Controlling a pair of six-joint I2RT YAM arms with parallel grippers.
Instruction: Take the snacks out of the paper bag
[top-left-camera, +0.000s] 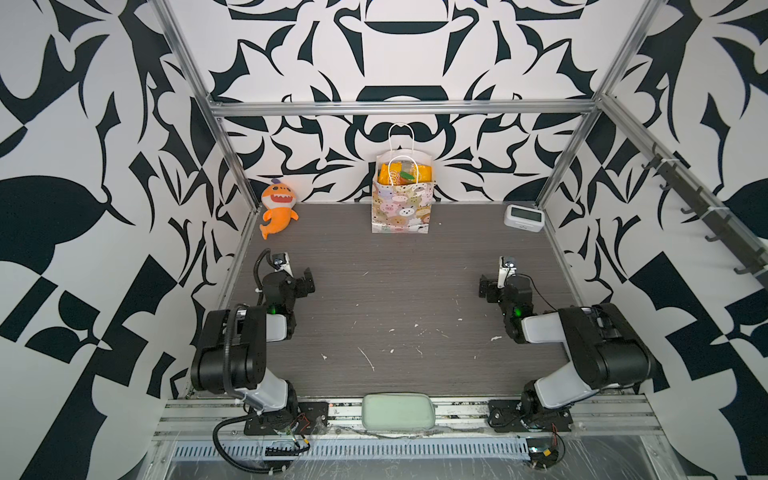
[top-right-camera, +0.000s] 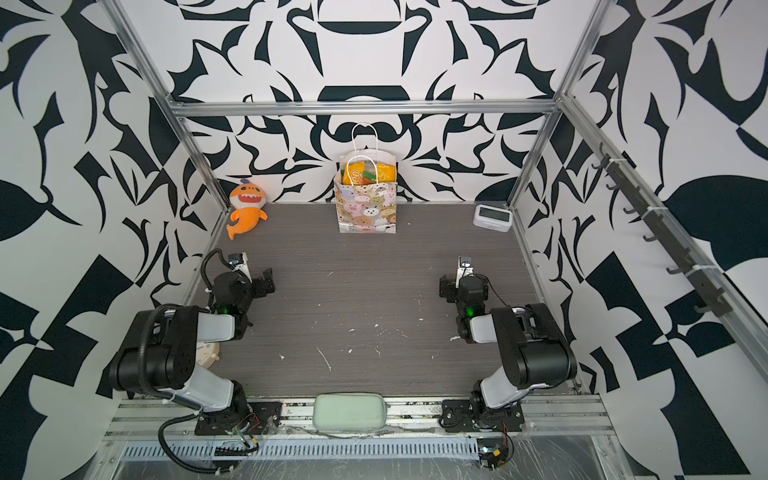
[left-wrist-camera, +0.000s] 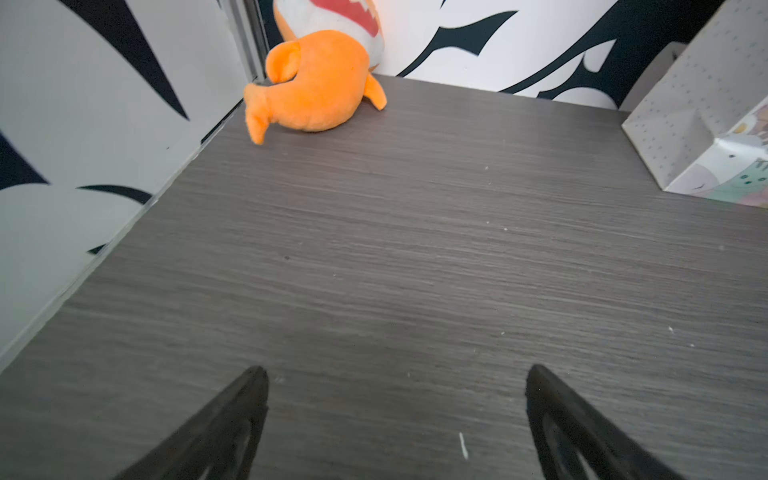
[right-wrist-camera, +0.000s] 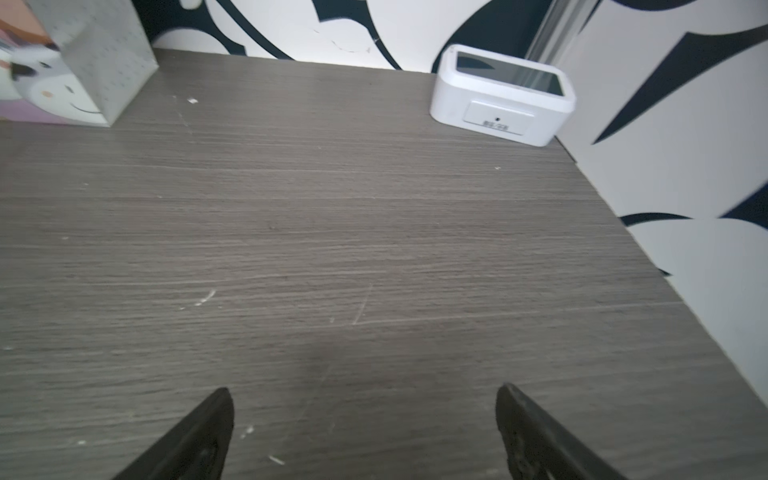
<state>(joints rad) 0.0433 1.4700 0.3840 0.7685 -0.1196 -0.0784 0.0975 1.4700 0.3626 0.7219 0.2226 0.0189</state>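
Observation:
The paper bag (top-left-camera: 400, 208) (top-right-camera: 365, 208) stands upright at the back middle of the table against the wall, with its cord handles up. Yellow-orange and green snacks (top-left-camera: 405, 173) (top-right-camera: 368, 172) show in its open top. A corner of the bag also appears in the left wrist view (left-wrist-camera: 706, 124) and in the right wrist view (right-wrist-camera: 83, 62). My left gripper (top-left-camera: 307, 282) (left-wrist-camera: 397, 369) hangs open over bare table at the left, far from the bag. My right gripper (top-left-camera: 486, 289) (right-wrist-camera: 365, 388) is open over bare table at the right. Neither holds anything.
An orange plush shark (top-left-camera: 277, 208) (left-wrist-camera: 316, 83) leans in the back left corner. A white digital clock (top-left-camera: 523, 218) (right-wrist-camera: 503, 95) sits at the back right. A pale green pad (top-left-camera: 398, 411) lies on the front rail. A small round clock (top-right-camera: 208, 353) peeks from behind the left arm.

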